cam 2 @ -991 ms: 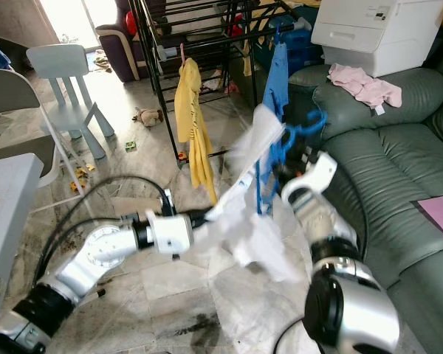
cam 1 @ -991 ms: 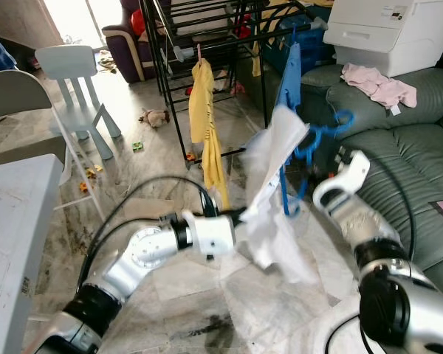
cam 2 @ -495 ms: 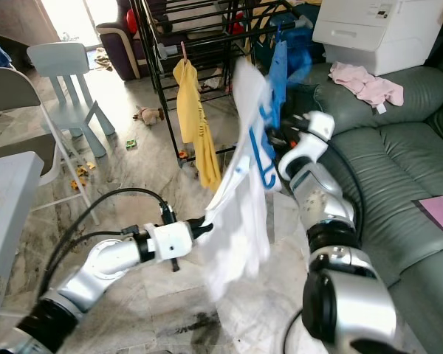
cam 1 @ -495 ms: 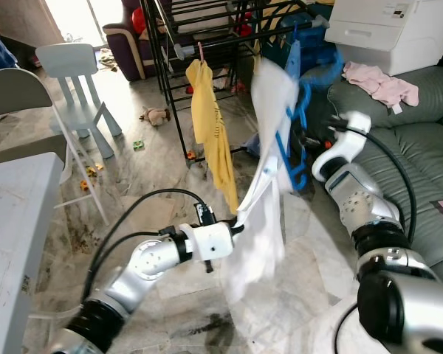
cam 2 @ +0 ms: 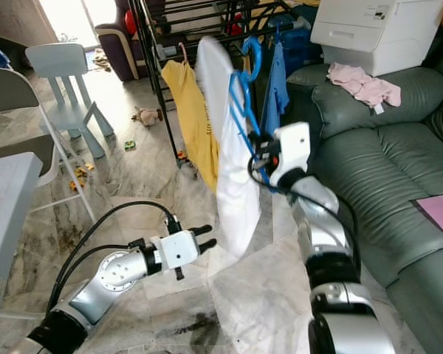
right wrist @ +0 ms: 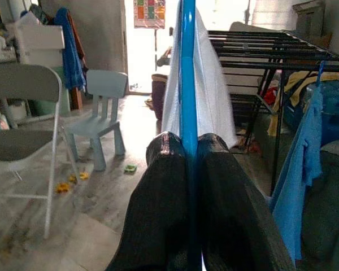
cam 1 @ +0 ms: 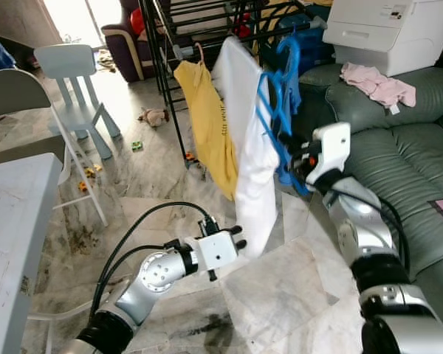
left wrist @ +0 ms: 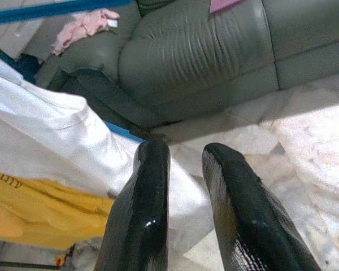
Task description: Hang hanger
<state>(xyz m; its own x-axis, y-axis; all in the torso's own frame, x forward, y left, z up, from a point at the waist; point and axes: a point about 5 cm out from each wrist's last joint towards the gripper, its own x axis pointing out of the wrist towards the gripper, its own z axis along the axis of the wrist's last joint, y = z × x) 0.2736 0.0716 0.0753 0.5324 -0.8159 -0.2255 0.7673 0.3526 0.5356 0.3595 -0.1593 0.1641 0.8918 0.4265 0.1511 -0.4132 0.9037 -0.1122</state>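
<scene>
The blue hanger is partly swallowed by the white shirt draped over it, so only its curved hook and some thin plastic bars show beside the cloth. The hook does not yet sit on a rail of the black drying rack; it is free in the air, well in front of the rods. The right gripper is clamped on the hanger's bar, its two black fingers pressed against either side of the narrow blue strip, at the shirt's right side about halfway down. The shirt hangs limp and smooth, its lower hem falling toward the marble-patterned floor.

The left gripper sits low, near the shirt's bottom edge, with its glossy rounded fingers parted and nothing between them; in the left wrist view the white cloth lies just beyond the tips.

A yellow garment hangs from the rack right behind the white shirt, and a blue cloth hangs further along, partly hidden. To the right stands a dark green leather sofa, creased and cushioned, with a crumpled pink garment on it. A pale blue child's chair stands well apart on the left, cut off by a grey folding chair.
</scene>
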